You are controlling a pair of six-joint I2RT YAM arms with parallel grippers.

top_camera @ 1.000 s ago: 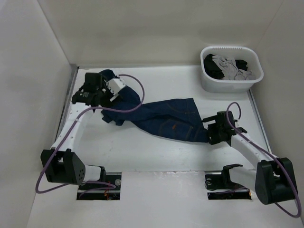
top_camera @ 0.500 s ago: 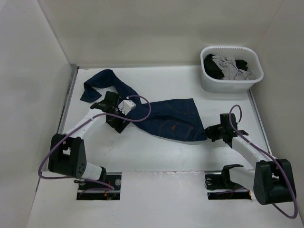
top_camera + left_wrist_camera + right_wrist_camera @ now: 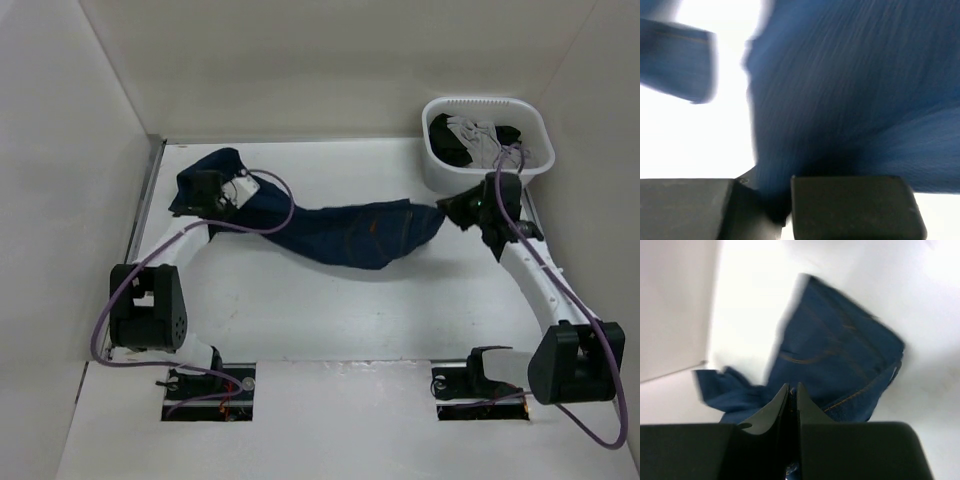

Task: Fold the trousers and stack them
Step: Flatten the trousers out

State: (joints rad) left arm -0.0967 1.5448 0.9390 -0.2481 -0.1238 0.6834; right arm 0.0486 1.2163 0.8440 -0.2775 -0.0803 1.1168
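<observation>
Jeans stretched across the far half of the table, slung between the two arms. The left gripper is clenched on a leg near the far left corner, and its wrist view shows denim pinched between the fingers. The right gripper is clamped on the wide end, just in front of the basket; its fingers close together on the cloth. Whether the sagging middle touches the table cannot be told. The basket holds grey and black garments.
</observation>
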